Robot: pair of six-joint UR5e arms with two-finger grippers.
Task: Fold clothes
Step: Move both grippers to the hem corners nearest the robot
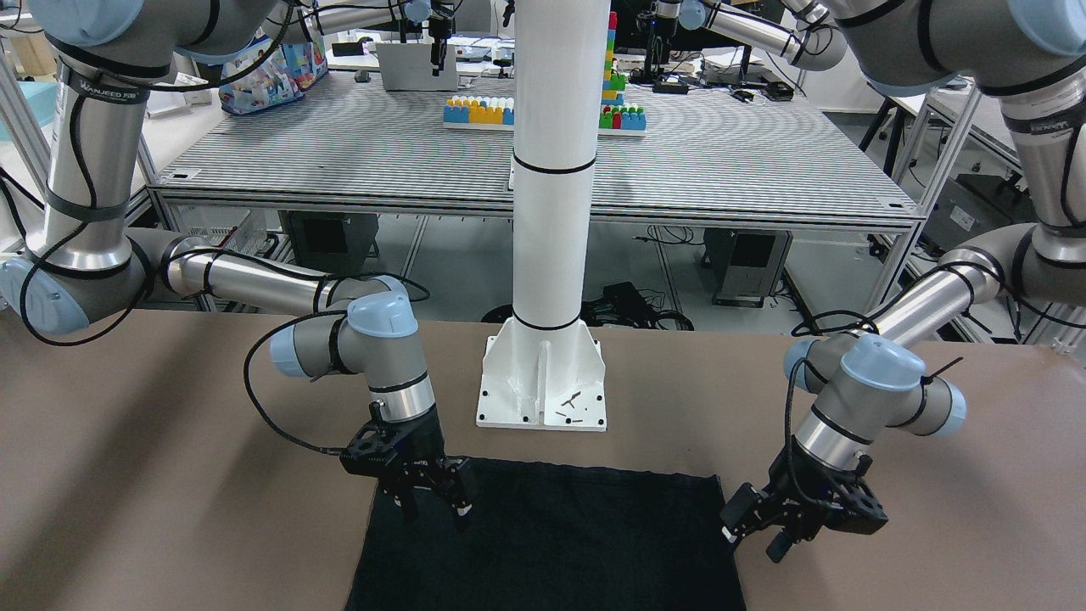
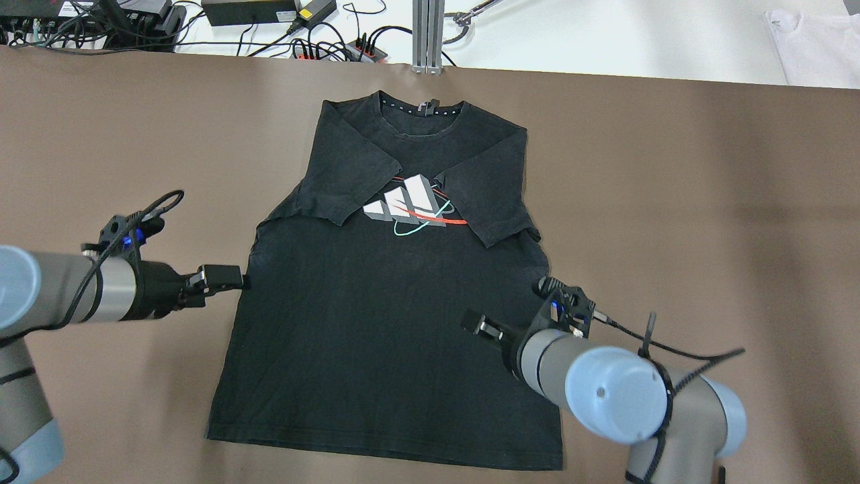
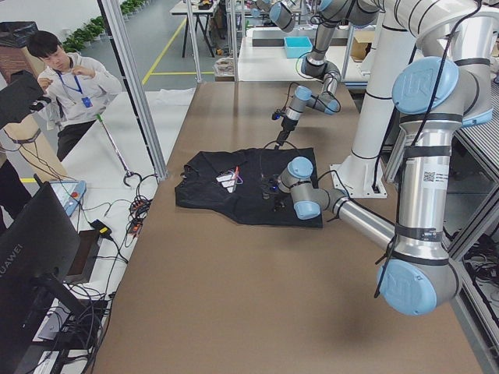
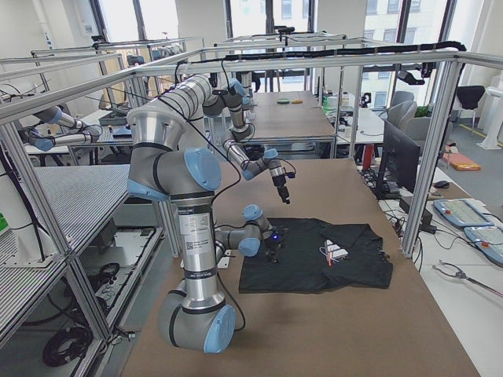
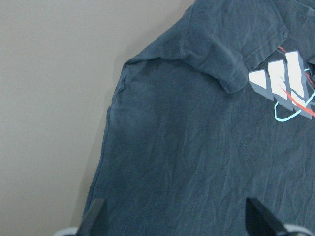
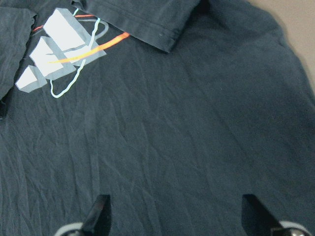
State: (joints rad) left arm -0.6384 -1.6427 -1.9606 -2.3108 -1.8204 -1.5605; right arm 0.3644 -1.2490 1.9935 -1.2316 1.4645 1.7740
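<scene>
The clothes are one black T-shirt (image 2: 390,302) lying flat on the brown table, collar at the far side, hem toward the robot. Both short sleeves are folded inward over the chest, partly covering a white and grey logo (image 2: 410,205). My left gripper (image 2: 232,277) hovers open at the shirt's left side edge; in the left wrist view its fingertips (image 5: 96,216) straddle the fabric (image 5: 197,147) near that edge. My right gripper (image 2: 480,326) is open above the shirt's right half, and its fingers (image 6: 98,211) stand wide apart over bare cloth (image 6: 187,137). Neither gripper holds anything.
The white pillar base (image 1: 543,390) is bolted to the table just behind the shirt's hem. Cables and power strips (image 2: 322,47) run along the far edge. A white garment (image 2: 806,33) lies beyond the far right corner. A person (image 3: 70,86) stands past the far side.
</scene>
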